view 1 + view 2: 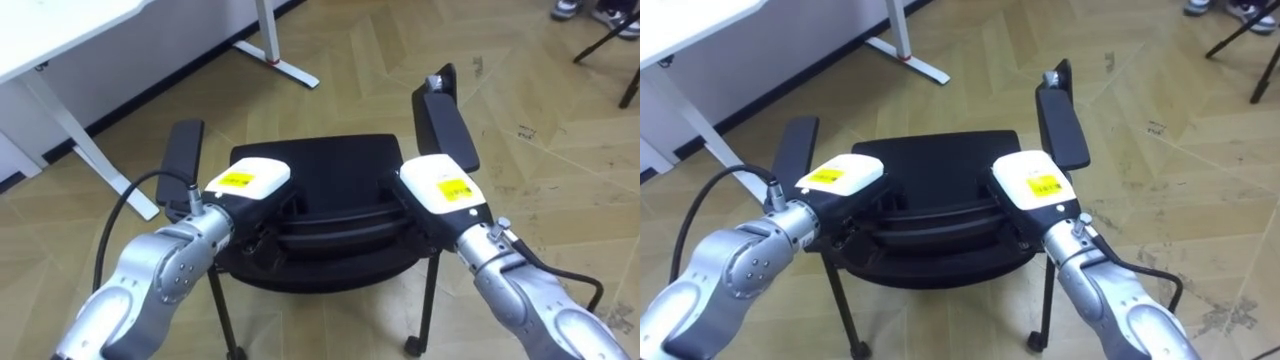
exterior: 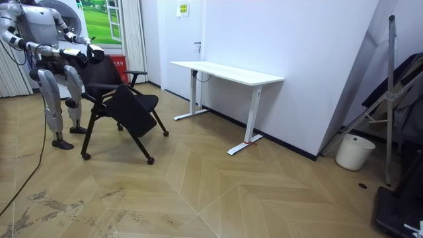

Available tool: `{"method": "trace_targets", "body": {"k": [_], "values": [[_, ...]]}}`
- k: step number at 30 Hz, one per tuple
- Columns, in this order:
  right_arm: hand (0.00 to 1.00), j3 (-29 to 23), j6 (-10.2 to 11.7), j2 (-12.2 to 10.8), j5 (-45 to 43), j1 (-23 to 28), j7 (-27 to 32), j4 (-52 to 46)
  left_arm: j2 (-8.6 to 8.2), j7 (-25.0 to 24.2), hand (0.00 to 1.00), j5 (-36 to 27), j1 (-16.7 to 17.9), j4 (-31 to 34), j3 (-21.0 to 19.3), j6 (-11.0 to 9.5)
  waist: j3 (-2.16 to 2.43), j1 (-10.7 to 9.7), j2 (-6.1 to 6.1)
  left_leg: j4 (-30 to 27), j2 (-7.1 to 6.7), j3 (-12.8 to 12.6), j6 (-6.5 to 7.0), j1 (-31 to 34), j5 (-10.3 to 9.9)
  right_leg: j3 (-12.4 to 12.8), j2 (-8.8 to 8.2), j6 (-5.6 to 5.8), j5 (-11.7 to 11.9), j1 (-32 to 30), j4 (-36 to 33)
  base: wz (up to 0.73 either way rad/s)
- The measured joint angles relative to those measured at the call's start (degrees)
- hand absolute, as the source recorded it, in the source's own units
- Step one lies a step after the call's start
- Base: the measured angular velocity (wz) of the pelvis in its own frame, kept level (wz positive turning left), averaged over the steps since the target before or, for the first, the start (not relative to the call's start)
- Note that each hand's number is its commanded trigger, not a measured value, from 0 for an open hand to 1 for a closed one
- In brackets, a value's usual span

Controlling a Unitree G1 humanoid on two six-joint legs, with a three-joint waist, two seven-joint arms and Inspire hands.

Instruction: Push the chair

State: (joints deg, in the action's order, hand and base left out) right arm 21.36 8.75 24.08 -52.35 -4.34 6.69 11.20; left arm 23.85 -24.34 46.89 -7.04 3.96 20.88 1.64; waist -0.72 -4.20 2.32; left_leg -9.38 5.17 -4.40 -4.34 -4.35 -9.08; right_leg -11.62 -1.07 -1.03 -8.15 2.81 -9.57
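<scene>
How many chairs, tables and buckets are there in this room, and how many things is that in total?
Chair: 1
Table: 1
Bucket: 1
Total: 3

The chair (image 1: 330, 160) is black all over: seat, back and armrests. The left hand (image 1: 248, 181) and the right hand (image 1: 443, 186) each have a white back with a yellow label. The floor (image 1: 380, 60) is light brown wood in a herringbone pattern. The worktop (image 2: 228, 71) is white, and the bucket (image 2: 347, 151) too.
</scene>
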Motion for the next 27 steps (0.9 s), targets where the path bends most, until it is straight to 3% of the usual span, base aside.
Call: {"method": "trace_targets", "body": {"k": [14, 19, 22, 25, 27], "values": [[1.0, -0.2, 1.2, 0.8, 0.4, -0.1, 0.1, 0.0, 0.7, 0.0, 1.0, 0.1, -0.7, 0.0, 0.0, -1.4, -0.05, 0.7, -0.31, 0.0, 0.05, 0.0, 0.0, 0.4, 0.0, 0.0, -0.05, -0.01, 0.0, -0.5, -0.1, 0.0], [1.0, 0.0, 2.0, 0.7, 0.9, -0.9, 0.0, 1.9, 0.48, 0.1, 1.0, 0.1, -1.8, -2.1, 0.1, -2.5, -0.4, 1.2, -0.91, -0.3, 0.15, -0.1, 0.0, -0.5, 0.0, -0.1, -0.06, -0.03, 0.0, 0.3, -0.6, -0.01], [1.0, 0.5, 2.0, 0.3, 1.9, -2.2, 0.0, 3.6, 0.48, 0.1, 1.0, 0.0, -2.7, -3.1, 0.1, -2.6, -0.94, 1.4, -1.66, -0.9, 0.14, -0.1, -0.02, -0.7, 0.0, -0.2, -0.37, -0.21, -0.6, 0.1, -2.1, 0.01], [1.0, 0.4, 1.9, -0.1, 2.0, -2.8, -0.8, 4.2, 0.39, 0.1, 1.0, -0.1, -3.9, -4.6, 0.0, -3.4, -1.26, 1.3, -2.15, -5.6, 0.46, -0.3, -0.18, 1.0, -2.0, -1.1, -0.83, -0.44, -3.0, -0.9, -5.6, 0.11], [1.0, 0.3, 1.9, -0.5, 2.2, -2.8, -1.4, 5.0, 0.35, -0.1, 1.0, -0.1, -4.9, -6.3, 0.0, -4.5, -1.23, 1.3, -2.3, -13.4, 1.66, -0.5, -0.73, 3.8, -4.7, -1.9, -0.72, -0.95, -5.8, -1.8, -9.4, 0.18]]}}
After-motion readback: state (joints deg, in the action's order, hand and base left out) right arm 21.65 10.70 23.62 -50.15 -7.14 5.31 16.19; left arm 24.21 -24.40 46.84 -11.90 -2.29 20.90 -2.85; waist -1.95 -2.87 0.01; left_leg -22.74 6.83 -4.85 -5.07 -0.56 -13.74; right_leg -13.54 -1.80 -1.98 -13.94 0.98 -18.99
